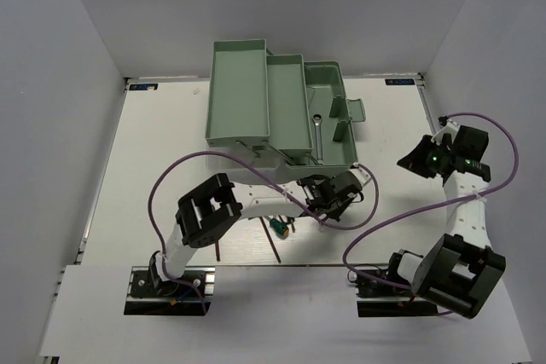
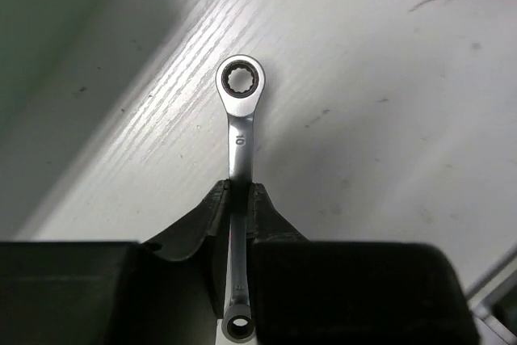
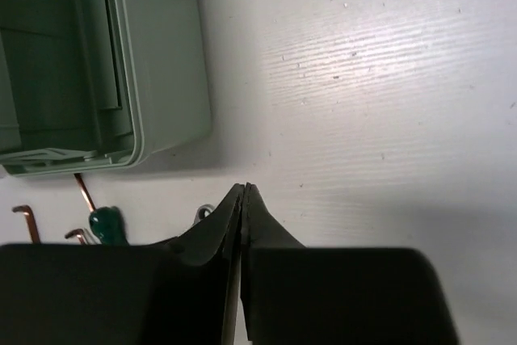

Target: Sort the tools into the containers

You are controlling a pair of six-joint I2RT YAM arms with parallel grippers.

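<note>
A silver ratchet wrench (image 2: 240,111) lies along the white table, ring end pointing away, and my left gripper (image 2: 238,187) is shut on its shaft. Seen from above, that left gripper (image 1: 320,198) sits just in front of the pale-green toolbox trays (image 1: 243,91). A second silver wrench (image 1: 317,128) lies in the right-hand tray. My right gripper (image 3: 245,190) is shut with nothing between its fingers; it hangs over bare table to the right of the toolbox (image 3: 153,62). A green-handled screwdriver (image 1: 279,228) lies on the table under the left arm.
Two thin dark tools (image 1: 219,250) (image 1: 275,247) lie near the table's front edge. The right wrist view shows a green handle (image 3: 109,225), hooked hex keys (image 3: 28,220) and a thin rod (image 3: 83,191) below the toolbox. White walls enclose the table.
</note>
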